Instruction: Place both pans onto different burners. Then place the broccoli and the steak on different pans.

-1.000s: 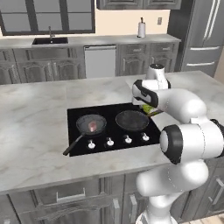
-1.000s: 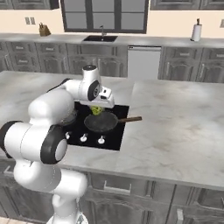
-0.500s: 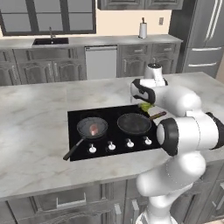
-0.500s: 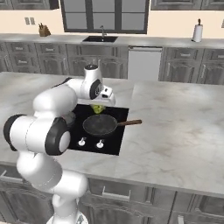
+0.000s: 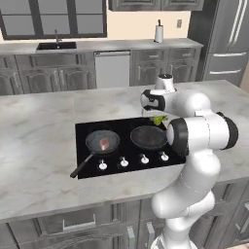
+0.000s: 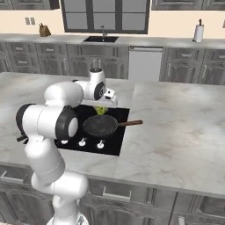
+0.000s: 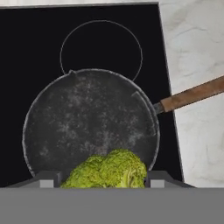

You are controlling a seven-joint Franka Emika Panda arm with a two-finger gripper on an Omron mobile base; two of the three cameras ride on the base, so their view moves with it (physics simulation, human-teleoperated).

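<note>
Pinching broccoli [image 7: 107, 169], pincer [image 7: 104, 179] hangs above brown-handled pan [image 7: 89, 120]; steak [image 5: 104, 143] in other pan [image 5: 102, 141].

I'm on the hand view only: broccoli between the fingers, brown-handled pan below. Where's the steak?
Observer: The steak already lies in the other pan, the black-handled one, on the cooktop's left burner in the left base view.
Operator: Is the broccoli over my pan, or off to the side?
Observer: From the right base view, the broccoli hangs in the gripper above the far rim of the brown-handled pan, not over its centre.
Operator: Which way does that pan's handle point?
Observer: In the right base view its brown handle reaches off the cooktop's right edge over the marble counter.
</note>
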